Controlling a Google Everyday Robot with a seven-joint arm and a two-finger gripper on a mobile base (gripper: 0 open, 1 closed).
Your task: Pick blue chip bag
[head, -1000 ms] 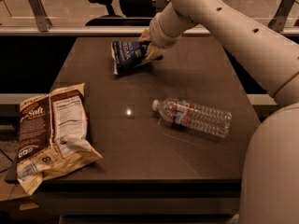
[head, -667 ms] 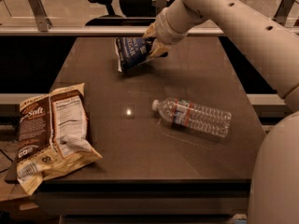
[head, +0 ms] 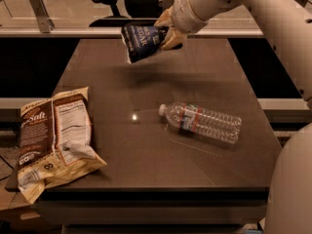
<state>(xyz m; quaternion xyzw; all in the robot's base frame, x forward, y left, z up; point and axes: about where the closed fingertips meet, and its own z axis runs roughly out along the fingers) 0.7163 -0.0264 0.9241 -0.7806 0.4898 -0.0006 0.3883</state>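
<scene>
1. We are observing the pincer [head: 165, 31] at the far end of the dark brown table [head: 204, 82], at the tip of the cream-coloured robot arm [head: 253, 9] that is reaching in from the right.
2. We are finding its two yellowish fingers [head: 174, 38] clamped on the right-hand edge of the small crinkled navy-blue chip bag with white lettering [head: 141, 40].
3. We are noting that the bag is hanging tilted from that edge, with its free end pointing left. It is appearing clear of the table, with a soft shadow lying on the surface below it.
4. We are recording two other items on the table, both well apart from the bag. A clear plastic water bottle [head: 202, 122] is lying on its side near the middle. A large brown-and-cream chip bag with a nutrition label [head: 53, 140] is lying at the near left corner, partly overhanging the edge.
5. We are judging the step in hand to be the lift: the grasp looks made and the bag looks off the surface.
6. We are judging that the next move calls for a steady hold while the bag is carried upward. The grip is sitting on one edge only, so the crinkled foil could slip or swing under a sudden motion.
</scene>
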